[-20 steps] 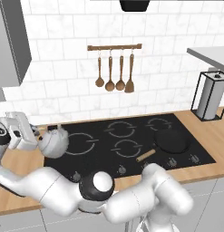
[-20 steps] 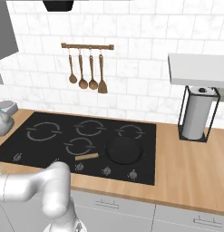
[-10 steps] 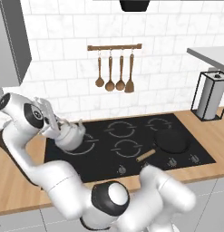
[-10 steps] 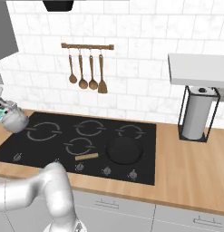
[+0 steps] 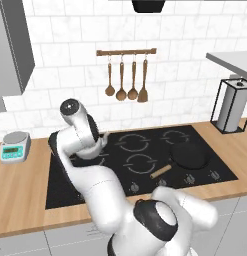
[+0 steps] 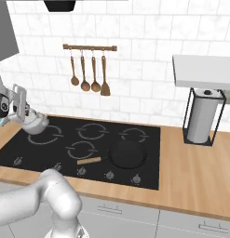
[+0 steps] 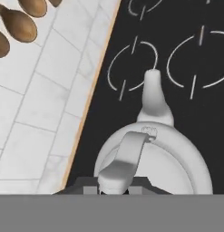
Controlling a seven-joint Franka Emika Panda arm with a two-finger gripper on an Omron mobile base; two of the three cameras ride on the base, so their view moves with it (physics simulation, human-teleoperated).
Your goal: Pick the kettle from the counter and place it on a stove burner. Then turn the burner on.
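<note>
The arm reaches left over the cooktop [image 6: 149, 139], its end effector [image 6: 23, 115] clamped on the kettle's [image 6: 34, 123] handle. The kettle hangs above the cooktop's left end, spout [image 7: 153, 90] toward the burner rings [image 6: 45, 135], scale [image 5: 14, 145] well left.

The kettle [image 7: 152, 158] sits close below the camera, handle [image 7: 124, 161] toward the bottom edge, spout [image 7: 154, 97] aimed at white rings [image 7: 131, 65] on the black cooktop [image 7: 190, 113] — tiled wall [image 7: 41, 104] and wooden spoons [image 7: 18, 25] alongside.

kettle [image 7: 152, 158] base cut off, fingertips hidden
</note>
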